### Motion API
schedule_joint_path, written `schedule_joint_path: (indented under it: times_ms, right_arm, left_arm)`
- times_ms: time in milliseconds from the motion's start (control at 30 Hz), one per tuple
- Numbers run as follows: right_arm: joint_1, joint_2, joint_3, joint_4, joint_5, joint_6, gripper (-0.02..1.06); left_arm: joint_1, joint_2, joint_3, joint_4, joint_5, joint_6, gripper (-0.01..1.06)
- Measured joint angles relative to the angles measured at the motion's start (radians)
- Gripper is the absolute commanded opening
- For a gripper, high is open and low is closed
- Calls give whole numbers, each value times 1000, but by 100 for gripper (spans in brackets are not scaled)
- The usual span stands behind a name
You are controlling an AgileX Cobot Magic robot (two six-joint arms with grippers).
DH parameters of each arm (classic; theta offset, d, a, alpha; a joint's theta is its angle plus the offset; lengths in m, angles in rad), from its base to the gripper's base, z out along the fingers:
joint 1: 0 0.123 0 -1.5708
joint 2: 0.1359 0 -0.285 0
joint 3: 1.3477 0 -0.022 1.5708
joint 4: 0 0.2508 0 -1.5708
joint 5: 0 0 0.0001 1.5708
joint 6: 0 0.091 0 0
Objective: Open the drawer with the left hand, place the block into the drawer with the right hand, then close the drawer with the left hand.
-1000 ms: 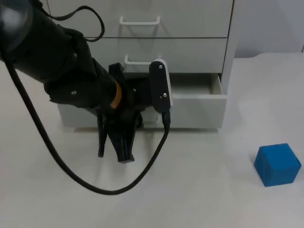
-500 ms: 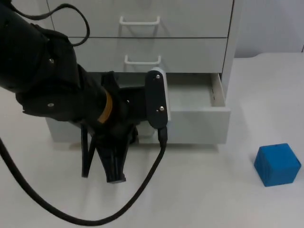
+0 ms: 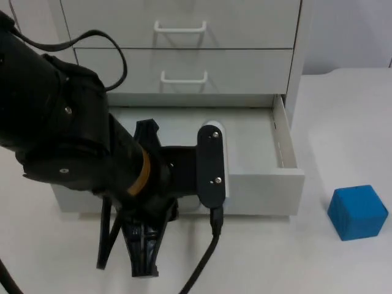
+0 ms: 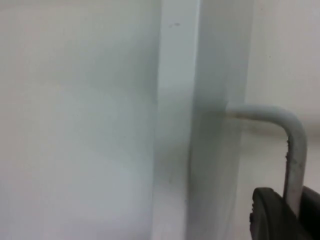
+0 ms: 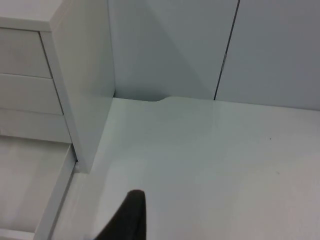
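The bottom drawer (image 3: 257,147) of the white cabinet (image 3: 184,61) stood pulled out. The left gripper (image 3: 131,245) pinched its handle (image 4: 295,150). The blue block (image 3: 358,212) sat on the table (image 3: 343,104), right of the drawer. The right gripper (image 5: 125,215) waited near the cabinet; its fingers were open.

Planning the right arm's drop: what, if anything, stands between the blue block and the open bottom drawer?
Nothing visible: bare table lies between the blue block and the bottom drawer, pulled open. The left gripper is at its front, toward the far side from the block.
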Motion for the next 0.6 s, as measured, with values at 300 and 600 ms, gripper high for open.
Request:
schedule_joint_path:
  times_ms: [300,600]
  right_arm:
    - [0,0,0,0,-2,0,105]
    - [0,0,0,5,-4,0,105]
  left_arm:
    - [-33,-19,-6,0,49,-2,0]
    - [-33,-19,-6,0,49,-2,0]
